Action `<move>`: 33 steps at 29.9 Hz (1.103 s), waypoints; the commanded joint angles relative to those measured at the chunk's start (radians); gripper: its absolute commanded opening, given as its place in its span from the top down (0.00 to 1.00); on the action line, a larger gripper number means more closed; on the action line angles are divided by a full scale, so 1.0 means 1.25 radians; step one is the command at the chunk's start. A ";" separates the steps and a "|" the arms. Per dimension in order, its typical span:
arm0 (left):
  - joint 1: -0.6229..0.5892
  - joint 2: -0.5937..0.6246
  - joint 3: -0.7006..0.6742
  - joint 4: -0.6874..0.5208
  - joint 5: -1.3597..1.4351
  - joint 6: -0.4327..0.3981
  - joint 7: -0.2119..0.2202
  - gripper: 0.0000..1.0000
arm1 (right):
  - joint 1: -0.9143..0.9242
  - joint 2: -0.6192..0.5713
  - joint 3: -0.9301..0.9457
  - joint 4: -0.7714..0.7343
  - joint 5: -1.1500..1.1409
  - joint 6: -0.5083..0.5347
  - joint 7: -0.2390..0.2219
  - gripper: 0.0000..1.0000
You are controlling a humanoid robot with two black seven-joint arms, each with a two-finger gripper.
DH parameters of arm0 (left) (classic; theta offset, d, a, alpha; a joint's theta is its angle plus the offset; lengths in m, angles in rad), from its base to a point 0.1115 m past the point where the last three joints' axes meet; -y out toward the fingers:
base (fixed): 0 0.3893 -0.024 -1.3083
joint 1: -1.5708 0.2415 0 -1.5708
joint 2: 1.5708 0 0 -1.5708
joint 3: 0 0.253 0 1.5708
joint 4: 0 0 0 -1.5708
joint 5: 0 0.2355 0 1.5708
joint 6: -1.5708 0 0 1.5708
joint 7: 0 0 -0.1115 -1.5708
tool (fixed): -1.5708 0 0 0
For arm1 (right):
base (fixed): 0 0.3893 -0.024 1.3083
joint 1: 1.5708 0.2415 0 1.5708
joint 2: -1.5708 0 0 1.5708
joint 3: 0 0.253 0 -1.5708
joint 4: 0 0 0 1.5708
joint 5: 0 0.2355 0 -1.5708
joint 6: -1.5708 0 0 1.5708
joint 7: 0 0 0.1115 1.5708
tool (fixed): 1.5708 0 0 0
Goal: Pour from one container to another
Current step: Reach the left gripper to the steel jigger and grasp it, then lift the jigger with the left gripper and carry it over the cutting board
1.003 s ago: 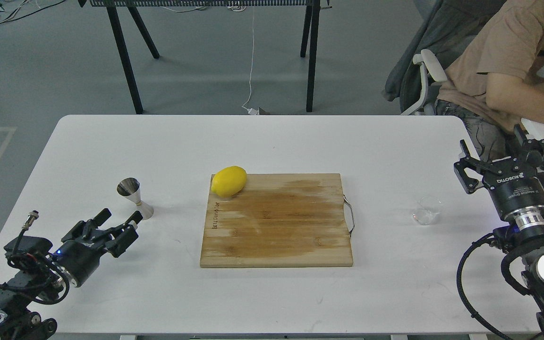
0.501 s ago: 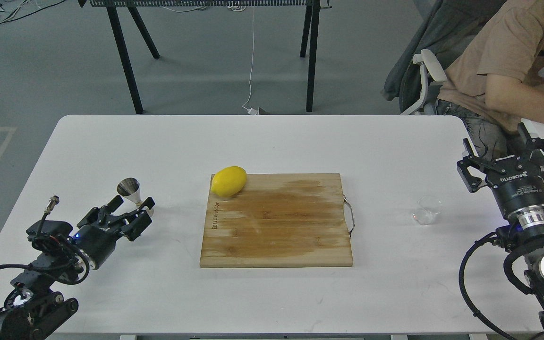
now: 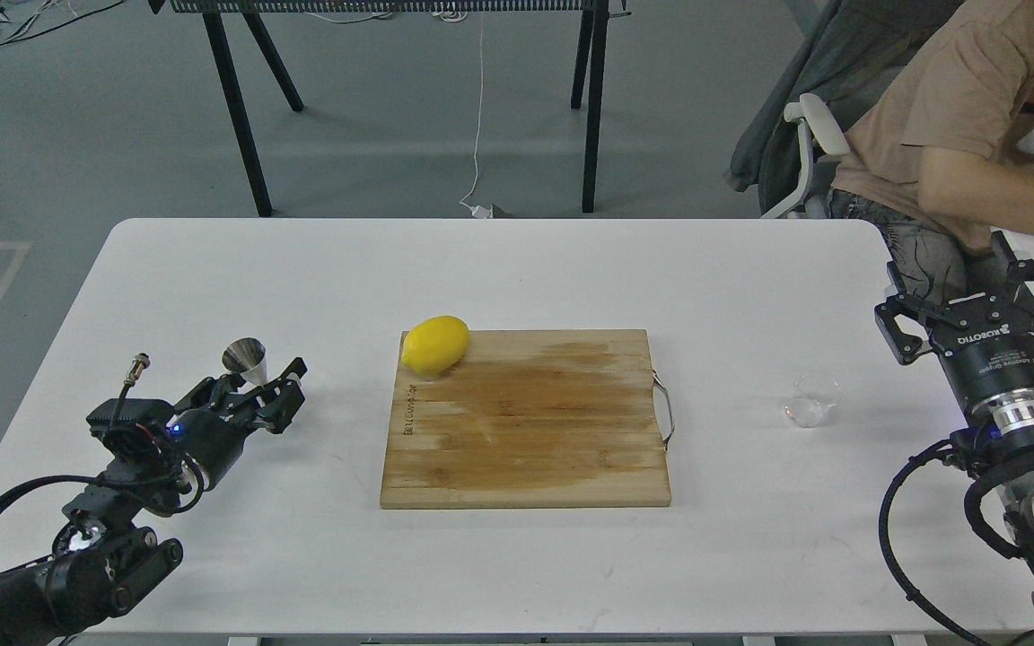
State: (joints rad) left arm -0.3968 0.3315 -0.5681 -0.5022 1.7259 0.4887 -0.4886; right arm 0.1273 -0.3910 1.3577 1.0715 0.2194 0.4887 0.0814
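The steel hourglass jigger (image 3: 245, 356) stands upright on the white table (image 3: 499, 269), left of the cutting board. My left gripper (image 3: 258, 380) is open, one finger on each side of the jigger's lower cone, which the fingers hide. Whether they touch it I cannot tell. The small clear glass cup (image 3: 813, 399) stands on the table at the right, apart from everything. My right gripper (image 3: 966, 287) is open wide with nothing in it, hovering to the right of the cup and a bit farther back.
A wooden cutting board (image 3: 526, 431) with a metal handle lies mid-table, a yellow lemon (image 3: 434, 344) on its far left corner. A seated person (image 3: 975, 117) and a chair (image 3: 804, 135) are just behind my right gripper. Black table legs (image 3: 234, 108) stand beyond the far edge.
My left arm has moved forward and right until its open fingers straddle the jigger's lower half. My right gripper has drifted slightly right. Jigger, cup, lemon and board have not moved.
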 commanded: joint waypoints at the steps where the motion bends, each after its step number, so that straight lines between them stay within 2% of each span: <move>1: -0.002 -0.001 0.000 0.009 0.001 0.000 0.000 0.40 | 0.000 0.000 -0.001 0.001 0.000 0.000 0.000 0.01; 10: -0.003 0.000 0.018 0.029 0.001 0.000 0.000 0.88 | -0.002 0.000 -0.001 0.001 0.000 0.000 0.000 0.01; 12: -0.003 0.000 0.018 0.027 0.001 0.000 0.000 0.92 | -0.004 0.000 -0.001 0.001 0.000 0.000 0.000 0.01; 19: -0.040 0.004 0.014 0.003 0.002 0.000 0.000 0.93 | -0.007 0.000 -0.001 0.001 0.000 0.000 0.000 0.01; 26: -0.149 0.060 0.002 -0.196 0.001 0.000 0.000 0.92 | -0.007 0.000 0.000 -0.002 0.000 0.000 0.000 0.01; 28: -0.176 0.053 0.002 -0.246 0.002 0.000 0.000 0.92 | -0.006 0.000 0.000 -0.004 0.000 0.000 0.000 0.01; 33: -0.203 -0.018 0.013 -0.290 0.004 0.000 0.000 0.92 | -0.005 0.001 0.000 -0.004 0.000 0.000 0.000 0.01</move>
State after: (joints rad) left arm -0.6304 0.3636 -0.5615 -0.8353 1.7284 0.4886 -0.4889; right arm 0.1203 -0.3912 1.3575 1.0661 0.2193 0.4887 0.0813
